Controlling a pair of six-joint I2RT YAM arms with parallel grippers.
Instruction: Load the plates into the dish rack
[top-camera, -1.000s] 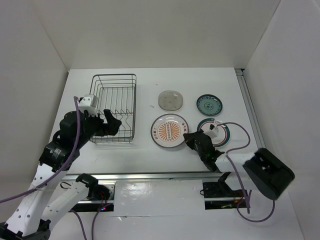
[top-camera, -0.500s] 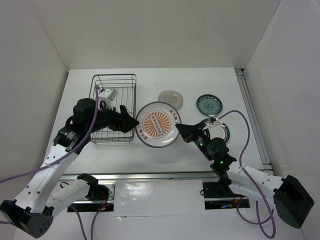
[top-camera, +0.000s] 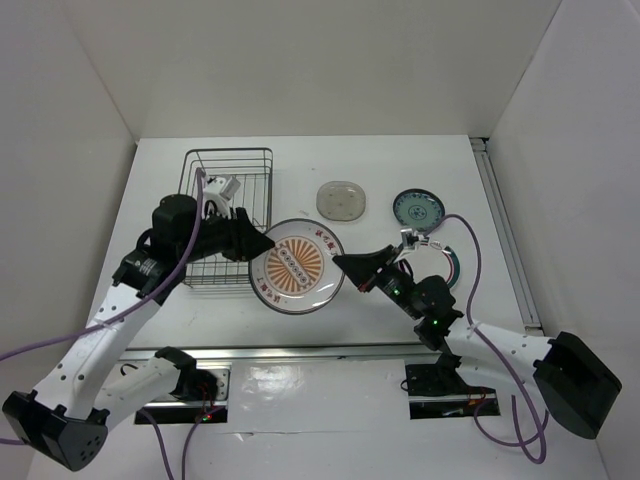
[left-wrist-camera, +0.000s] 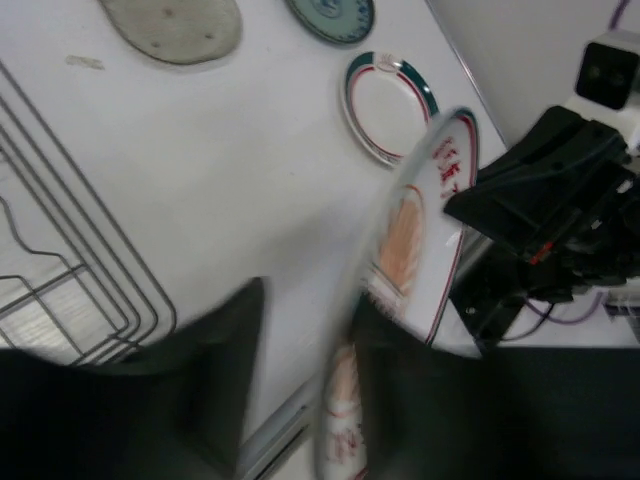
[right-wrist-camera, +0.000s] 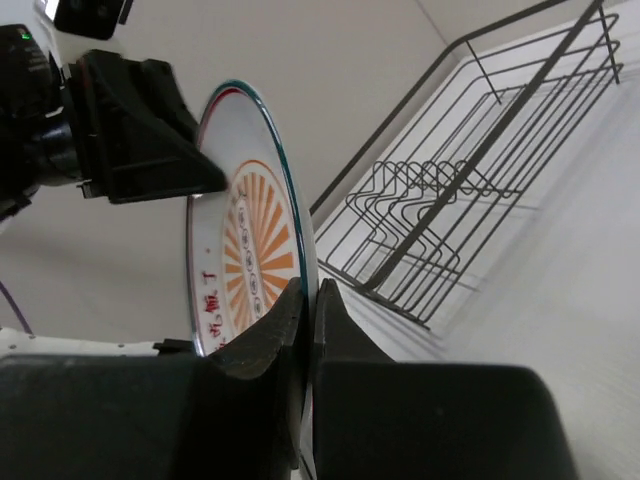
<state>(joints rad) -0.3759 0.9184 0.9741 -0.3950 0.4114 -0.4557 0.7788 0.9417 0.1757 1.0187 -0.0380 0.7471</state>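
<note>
Now the right hand (right-wrist-camera: 305, 298) pinches the orange-centred plate (right-wrist-camera: 248, 250) by its rim

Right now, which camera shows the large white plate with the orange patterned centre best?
Top external: the large white orange-centred plate shows nearly its whole face beside the dark wire dish rack. Right wrist sees it obliquely, rim between its own fingers. Left wrist shows it blurred, nearly edge-on.

orange-centred plate (top-camera: 297, 267) held beside dish rack (top-camera: 228, 215) | right jaws on rim | left jaws opposite, grip unclear
</note>
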